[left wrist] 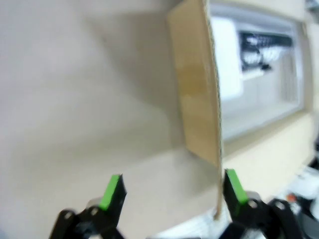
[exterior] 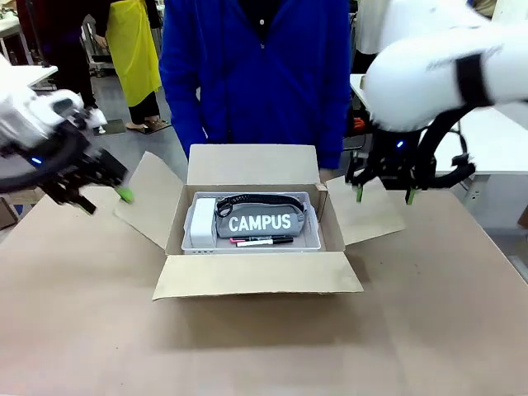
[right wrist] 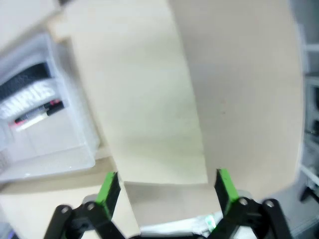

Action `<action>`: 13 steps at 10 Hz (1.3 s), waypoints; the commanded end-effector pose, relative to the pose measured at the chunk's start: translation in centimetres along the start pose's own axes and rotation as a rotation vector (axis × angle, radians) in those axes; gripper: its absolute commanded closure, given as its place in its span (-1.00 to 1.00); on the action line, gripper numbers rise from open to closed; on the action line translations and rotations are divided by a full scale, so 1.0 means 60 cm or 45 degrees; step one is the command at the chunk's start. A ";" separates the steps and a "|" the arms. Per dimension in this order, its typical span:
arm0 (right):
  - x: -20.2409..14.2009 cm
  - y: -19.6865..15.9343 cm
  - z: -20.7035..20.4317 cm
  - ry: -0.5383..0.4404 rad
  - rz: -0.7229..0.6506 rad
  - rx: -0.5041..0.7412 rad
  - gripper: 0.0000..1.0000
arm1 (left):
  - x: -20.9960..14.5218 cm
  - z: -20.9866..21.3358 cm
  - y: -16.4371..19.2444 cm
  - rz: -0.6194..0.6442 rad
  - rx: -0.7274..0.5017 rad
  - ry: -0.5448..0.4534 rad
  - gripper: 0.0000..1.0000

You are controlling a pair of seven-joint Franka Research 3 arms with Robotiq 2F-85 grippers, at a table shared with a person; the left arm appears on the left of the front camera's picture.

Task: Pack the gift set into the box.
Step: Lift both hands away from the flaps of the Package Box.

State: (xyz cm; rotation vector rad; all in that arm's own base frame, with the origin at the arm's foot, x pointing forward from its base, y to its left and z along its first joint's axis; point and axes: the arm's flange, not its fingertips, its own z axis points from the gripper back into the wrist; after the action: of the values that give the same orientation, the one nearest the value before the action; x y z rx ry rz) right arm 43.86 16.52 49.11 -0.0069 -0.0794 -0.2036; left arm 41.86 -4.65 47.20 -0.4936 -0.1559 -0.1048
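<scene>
The gift set (exterior: 256, 221) lies inside the open box (exterior: 256, 276), between the 2 grippers and touched by neither: the left gripper (exterior: 106, 200) gapes wide and empty beside the left flap (exterior: 153, 202), the right gripper (exterior: 384, 195) likewise above the right flap (exterior: 373, 216), a person (exterior: 256, 74) standing beyond.

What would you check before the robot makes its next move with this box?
1. The gift set lies inside the box: ok.
2. All four flaps are open with nothing on them: ok.
3. The left hand is open and empty, by the left flap: ok.
4. The right hand is open and empty, by the right flap: ok.
5. The person is clear of the box: cannot tell, since their hands are out of sight.
</scene>
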 end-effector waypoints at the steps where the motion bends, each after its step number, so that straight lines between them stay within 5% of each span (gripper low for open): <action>1: -0.029 -0.132 0.045 0.108 0.126 0.436 -1.00 | -0.041 0.118 0.068 0.010 -0.308 0.054 -1.00; 4: -0.077 -0.308 0.016 0.032 0.179 0.930 -1.00 | -0.103 0.178 0.204 -0.161 -0.885 0.102 -1.00; 6: -0.115 -0.439 -0.064 -0.106 -0.134 1.222 -1.00 | -0.124 0.167 0.294 -0.046 -1.102 0.007 -1.00; 8: -0.130 -0.498 -0.131 -0.268 -0.508 1.499 -1.00 | -0.093 0.129 0.321 0.160 -1.116 0.044 -1.00; 9: -0.109 -0.464 -0.052 -0.104 -0.192 1.224 -1.00 | -0.164 0.161 0.305 -0.033 -1.094 -0.020 -1.00; 13: -0.109 -0.464 -0.052 -0.104 -0.192 1.224 -1.00 | -0.164 0.161 0.305 -0.033 -1.094 -0.020 -1.00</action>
State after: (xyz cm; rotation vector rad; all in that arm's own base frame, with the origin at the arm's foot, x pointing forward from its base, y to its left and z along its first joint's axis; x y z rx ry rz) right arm 32.73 -8.35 45.32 0.9541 -0.2436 -0.3029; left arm 34.10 16.77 45.91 -1.3438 -0.1349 -0.1840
